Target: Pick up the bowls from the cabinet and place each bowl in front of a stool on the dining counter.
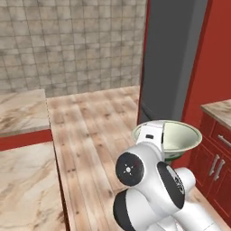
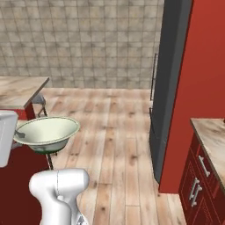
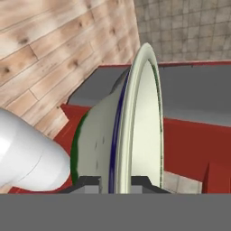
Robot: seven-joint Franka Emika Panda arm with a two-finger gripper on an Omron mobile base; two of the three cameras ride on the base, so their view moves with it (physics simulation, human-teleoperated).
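Observation:
The wide cream bowl with its dark green base hangs in the air over the wooden floor, held by its rim. My gripper is shut on that rim, and the arm's white joints rise below it. From the right base view the bowl sits level, with the gripper at its left edge. In the hand view the bowl stands edge-on between the fingertips. The dining counter with its marble top lies to the left, with a stool beside it. The marbled bowl and the wall cabinet are out of view.
A tall dark grey fridge stands ahead on the right, against a red side panel. Red drawer units with silver handles carry a marble-topped wall counter. Open wooden floor runs to the tiled back wall.

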